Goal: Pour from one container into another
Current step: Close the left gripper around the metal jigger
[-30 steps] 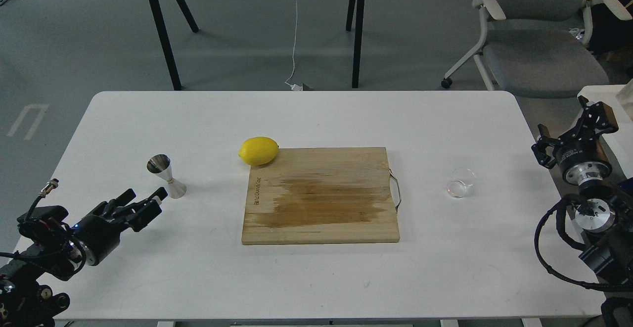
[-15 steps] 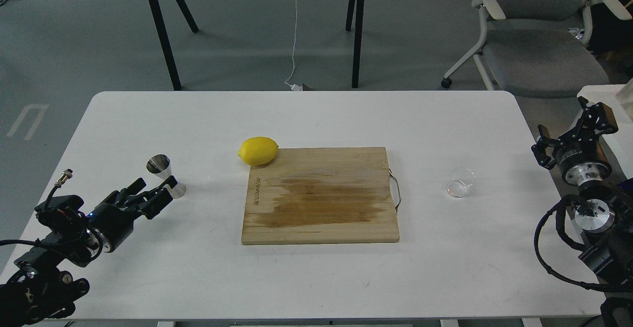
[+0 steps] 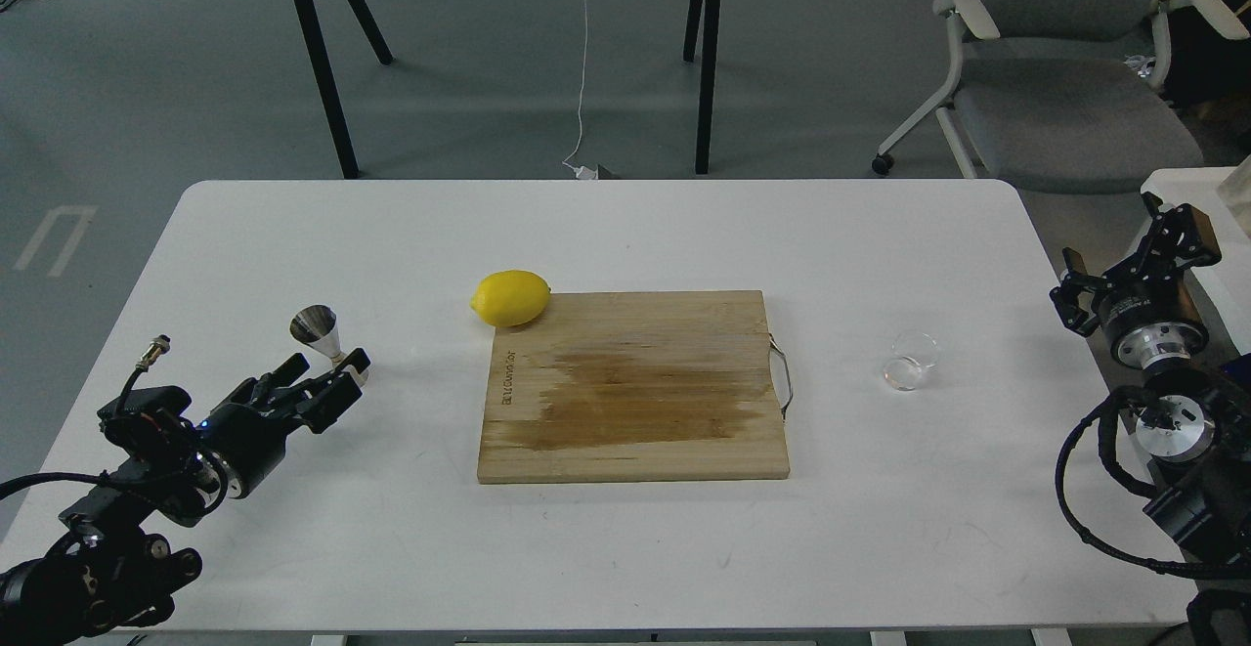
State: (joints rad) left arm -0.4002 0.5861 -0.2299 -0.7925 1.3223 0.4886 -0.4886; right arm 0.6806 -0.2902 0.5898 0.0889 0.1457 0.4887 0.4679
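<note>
**Left gripper at the jigger; glass cup apart on the right**

Where my left arm ends, the left gripper (image 3: 327, 377) lies low over the white table (image 3: 625, 236), its fingers spread with a visible gap, and their tips overlap the base of the steel jigger (image 3: 321, 333); I cannot tell whether they touch it. That jigger stands upright near the table's left side, well left of the lemon (image 3: 510, 297). The lemon rests against the far left corner of the wooden cutting board (image 3: 635, 387), which lies flat at the table's middle (a darker stain crosses its centre, and a metal handle sits on its right edge). Right of the board, well apart from it, stands the clear glass cup (image 3: 910, 361). Farther right, beyond the table edge, my right gripper (image 3: 1163, 236) points about level toward the far side with its fingers parted, holding nothing.
</note>
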